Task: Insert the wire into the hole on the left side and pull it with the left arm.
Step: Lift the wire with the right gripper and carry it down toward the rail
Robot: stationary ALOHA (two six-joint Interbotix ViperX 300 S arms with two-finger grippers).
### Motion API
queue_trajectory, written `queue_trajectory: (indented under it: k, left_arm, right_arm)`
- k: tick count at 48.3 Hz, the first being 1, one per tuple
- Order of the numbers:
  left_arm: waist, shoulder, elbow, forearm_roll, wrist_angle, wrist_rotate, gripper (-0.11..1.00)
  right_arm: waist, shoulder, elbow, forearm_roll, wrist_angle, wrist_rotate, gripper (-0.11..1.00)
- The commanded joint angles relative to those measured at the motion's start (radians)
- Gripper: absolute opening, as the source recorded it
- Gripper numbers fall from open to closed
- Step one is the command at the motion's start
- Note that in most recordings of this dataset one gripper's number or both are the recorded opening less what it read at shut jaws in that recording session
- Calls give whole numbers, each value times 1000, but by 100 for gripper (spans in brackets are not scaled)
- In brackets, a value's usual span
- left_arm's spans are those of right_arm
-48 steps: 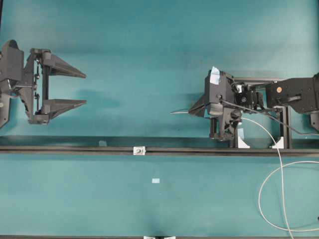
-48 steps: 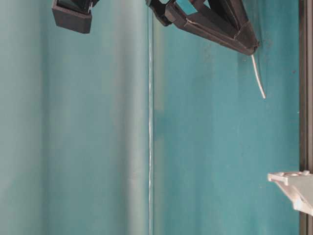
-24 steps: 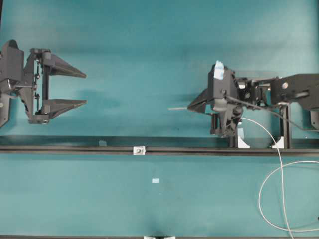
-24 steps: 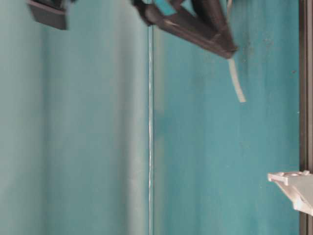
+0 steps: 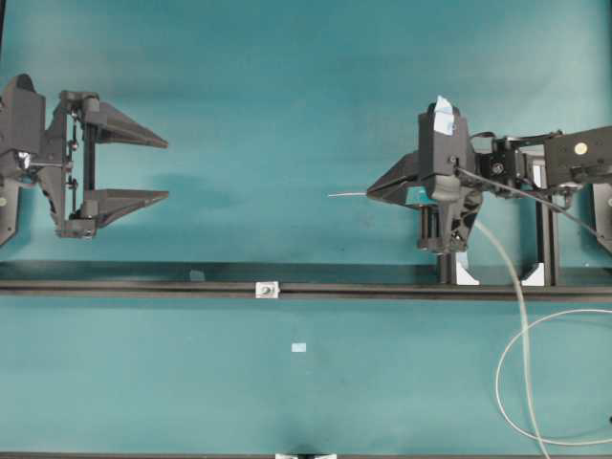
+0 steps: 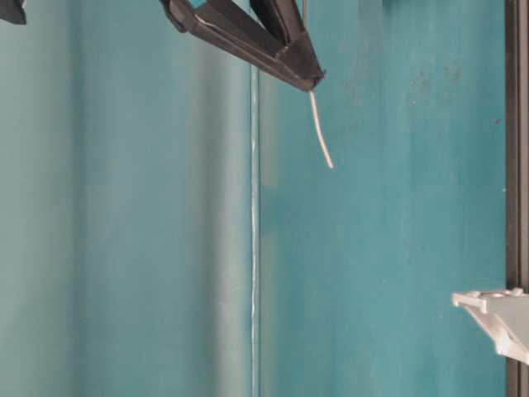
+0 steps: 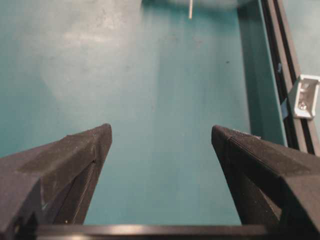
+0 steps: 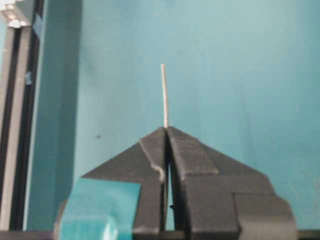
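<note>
- The left gripper (image 5: 163,170) sits at the far left of the overhead view, its jaws spread wide with nothing between them, pointing toward the middle of the teal desk (image 5: 287,96).
- From its own camera, the two black fingers (image 7: 75,165) frame bare desk, and the tip of the wire shows at the top edge.
- The right gripper (image 5: 373,191), marked with teal and white tape, is in the right half of the overhead view with its jaws pinched shut on the wire (image 5: 346,194).
- A short stiff end of the wire pokes out past the closed fingertips toward the left; it hangs in the air above the desk.
- Behind that gripper the wire runs down and curls into a loop at the lower right of the overhead view.
- A long black rail (image 5: 143,287) crosses the frame from left to right below both grippers.
- The small white block with the hole (image 5: 267,288) sits on that rail, lower left of the wire tip and well apart from it.
- A small pale tape rectangle (image 5: 299,347) lies on the desk below the rail.
</note>
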Motion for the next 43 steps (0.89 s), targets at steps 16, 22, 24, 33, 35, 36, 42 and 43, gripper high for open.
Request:
queue_trajectory:
  k: [16,22,24,33,35,36,42,43]
  left_arm:
    - [0,-6,-29,-2,-2,-3,67]
    - [0,-6,-28,-2,-2,-15,67]
    - [-2,-5,-28,-3,-2,-21,67]
    - [-20,5,-25,-3,-3,-60,67]
    - [-29,8,-25,-3,-6,-64,67]
    - [-34,9,-25,-3,-8,-64,67]
    - [-64,25,-26,-8,-25,-64,67]
    - [-69,29,-26,-8,-29,-64,67]
  right_arm:
    - [-8,-80,-12,-6,48,11,5]
    - [-2,-80,12,-2,-20,23,5]
    - [3,-80,20,0,-44,31,5]
    - [41,-78,54,3,-123,55,5]
    - [52,-75,60,9,-140,57,5]
    - [60,-74,64,17,-152,57,5]
    - [89,-58,77,52,-215,55,5]
    - [95,-54,80,55,-229,55,5]
